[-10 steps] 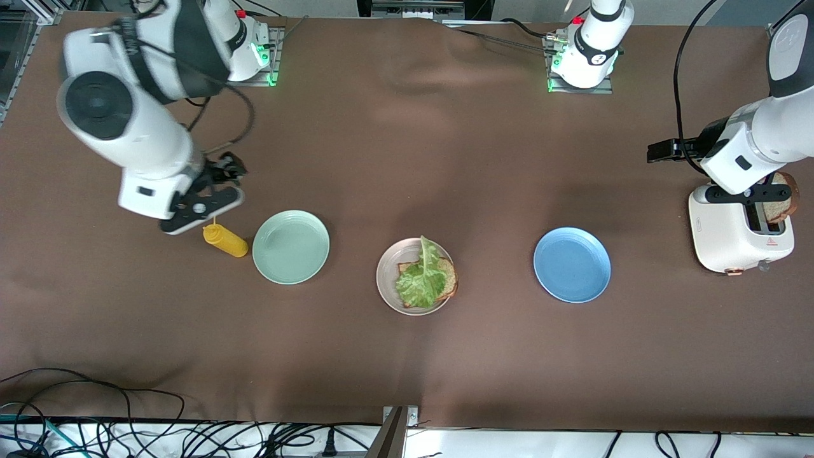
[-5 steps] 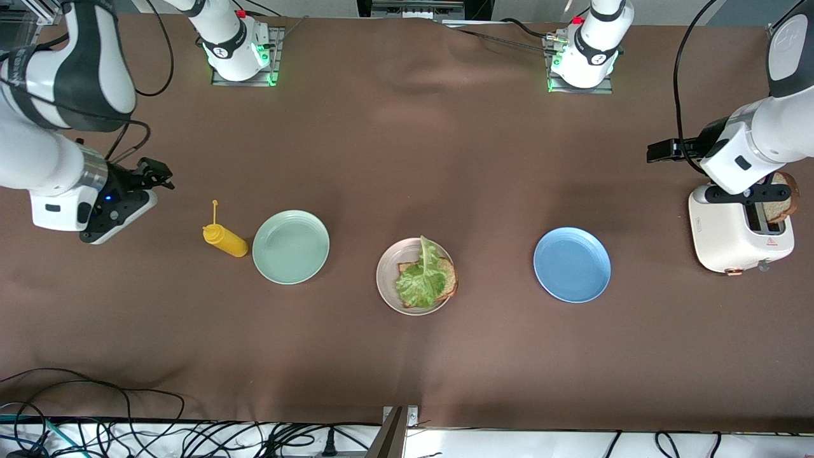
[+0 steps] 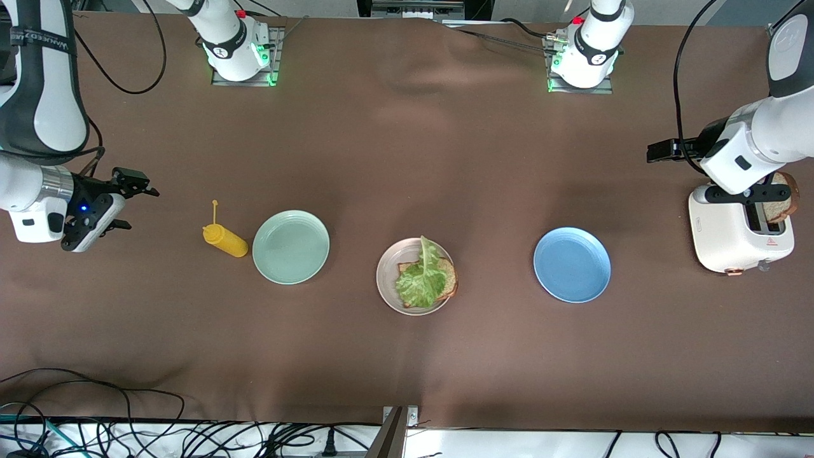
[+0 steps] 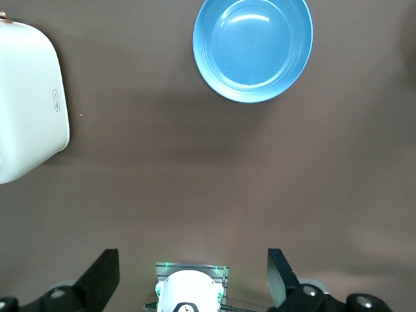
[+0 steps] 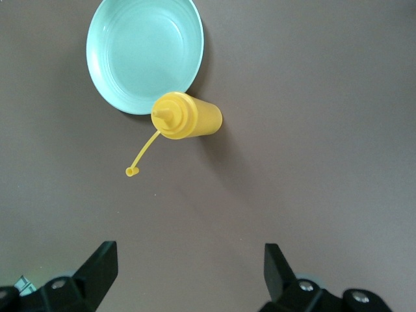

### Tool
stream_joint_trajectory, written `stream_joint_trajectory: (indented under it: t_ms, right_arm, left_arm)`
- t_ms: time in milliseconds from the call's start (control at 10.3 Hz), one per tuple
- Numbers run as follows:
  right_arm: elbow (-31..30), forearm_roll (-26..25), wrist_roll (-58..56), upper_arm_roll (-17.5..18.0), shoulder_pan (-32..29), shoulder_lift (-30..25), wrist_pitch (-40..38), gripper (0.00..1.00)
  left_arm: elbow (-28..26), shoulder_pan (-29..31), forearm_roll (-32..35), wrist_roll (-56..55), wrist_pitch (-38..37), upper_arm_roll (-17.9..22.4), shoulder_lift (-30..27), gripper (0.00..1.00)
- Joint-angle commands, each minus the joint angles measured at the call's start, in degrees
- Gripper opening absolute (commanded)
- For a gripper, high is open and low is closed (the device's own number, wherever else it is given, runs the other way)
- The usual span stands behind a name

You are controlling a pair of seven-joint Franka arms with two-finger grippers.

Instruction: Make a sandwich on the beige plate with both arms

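The beige plate (image 3: 386, 278) sits mid-table, between two other plates. On it lies a slice of brown bread (image 3: 449, 277) with a ruffled green lettuce leaf (image 3: 420, 280) on top. A second bread slice (image 3: 781, 203) stands in the white toaster (image 3: 731, 236) at the left arm's end of the table. My left gripper (image 3: 751, 192) (image 4: 192, 263) hangs over the toaster, open and holding nothing. My right gripper (image 3: 135, 205) (image 5: 188, 257) is open and empty over bare cloth at the right arm's end, apart from the yellow bottle.
A blue plate (image 3: 572, 264) (image 4: 253, 49) lies between the beige plate and the toaster (image 4: 26, 97). A mint-green plate (image 3: 290, 247) (image 5: 143, 52) lies toward the right arm's end, with a yellow squeeze bottle (image 3: 226, 240) (image 5: 188, 117) on its side next to it. Cables run along the table's near edge.
My right arm has swung from just above the yellow bottle out toward its own end of the table. The left arm, the plates and the food have not moved.
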Motion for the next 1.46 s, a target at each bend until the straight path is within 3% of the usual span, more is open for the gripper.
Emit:
stream_joint_trajectory:
  t_ms: [0, 1362]
  right_arm:
    - [2.30, 1.61, -1.71, 0.23, -0.33, 0.02, -0.22, 1.00]
    - [5.64, 1.53, -1.28, 0.49, 0.28, 2.04, -0.39, 1.00]
  left_arm:
    - [-0.12, 0.00, 1.23, 0.54, -0.20, -0.03, -0.39, 1.00]
    - [-0.12, 0.00, 1.14, 0.54, -0.20, -0.02, -0.39, 1.00]
